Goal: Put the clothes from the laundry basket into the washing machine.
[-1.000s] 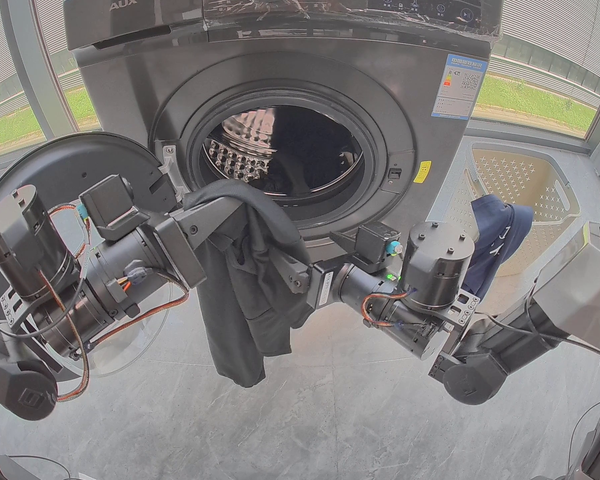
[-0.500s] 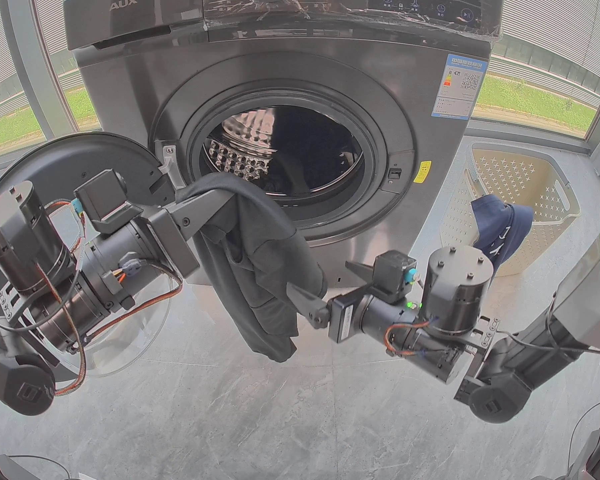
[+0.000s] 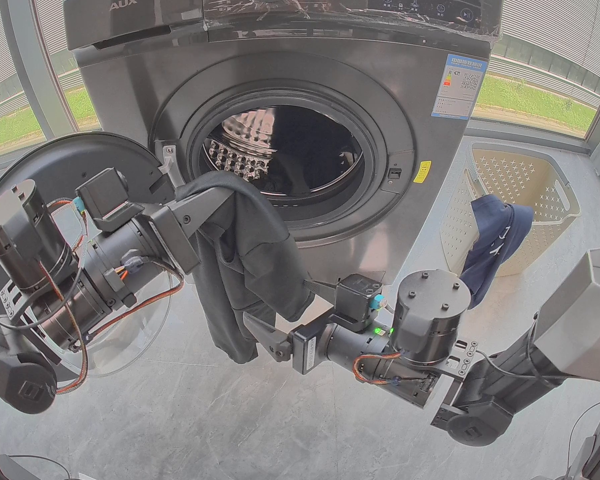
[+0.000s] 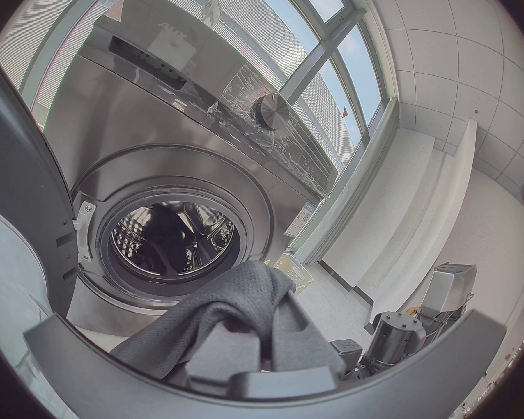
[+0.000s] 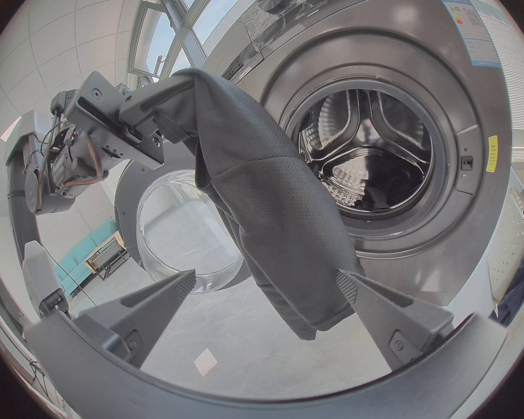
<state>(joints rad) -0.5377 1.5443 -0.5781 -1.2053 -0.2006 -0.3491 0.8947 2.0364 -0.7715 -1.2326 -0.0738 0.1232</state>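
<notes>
Garment [image 3: 247, 255], dark grey, hangs left of centre in the head view, just in front of the washer [image 3: 407, 88] and below the lip of its open drum [image 3: 283, 155]. Its top fold is draped over and pinched in the left gripper [image 3: 210, 208], whose fingers are closed on the cloth. The rest hangs free above the floor.

The right gripper [image 5: 265, 277] has changed most. A second ago it was up against the middle of the garment; half a second ago it had pulled out to the right and down. Now it sits lower and further left, under the hanging hem. Its jaws stand wide apart and grip nothing. In the right wrist view the cloth hangs between the two fingers, one tip just touching its edge. The left gripper has barely moved.

This looks like a re-grip: the right arm seems to be lining up to catch the lower end, so that both arms can lift the whole piece through the drum mouth instead of letting it trail.

A blue cloth [image 3: 497, 235] is draped over the rim of the basket [image 3: 547, 188] at the right, so more loading remains.
</notes>
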